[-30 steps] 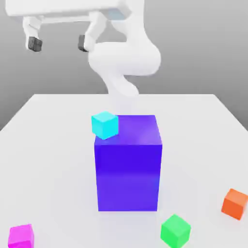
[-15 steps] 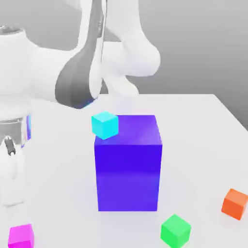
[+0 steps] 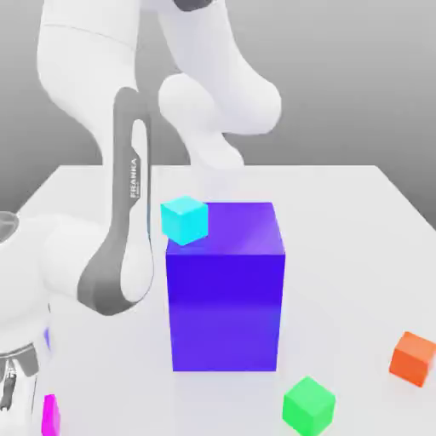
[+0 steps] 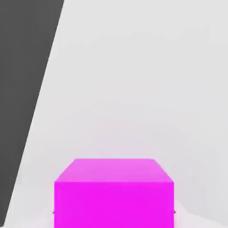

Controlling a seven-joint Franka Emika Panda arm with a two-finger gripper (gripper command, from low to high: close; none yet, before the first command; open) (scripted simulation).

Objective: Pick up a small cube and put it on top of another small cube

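Closing on what looks like the magenta cube (image 4: 113, 196), the gripper (image 3: 13, 387) sits low at the tabletop's (image 3: 341, 213) near-left corner.

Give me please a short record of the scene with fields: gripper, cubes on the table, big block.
gripper: shut on the magenta cube, low at the table's near corner on the exterior view's left
cubes on the table: green cube, orange cube
big block: blue-violet block, mid-table
on the block: cyan cube, at its upper corner
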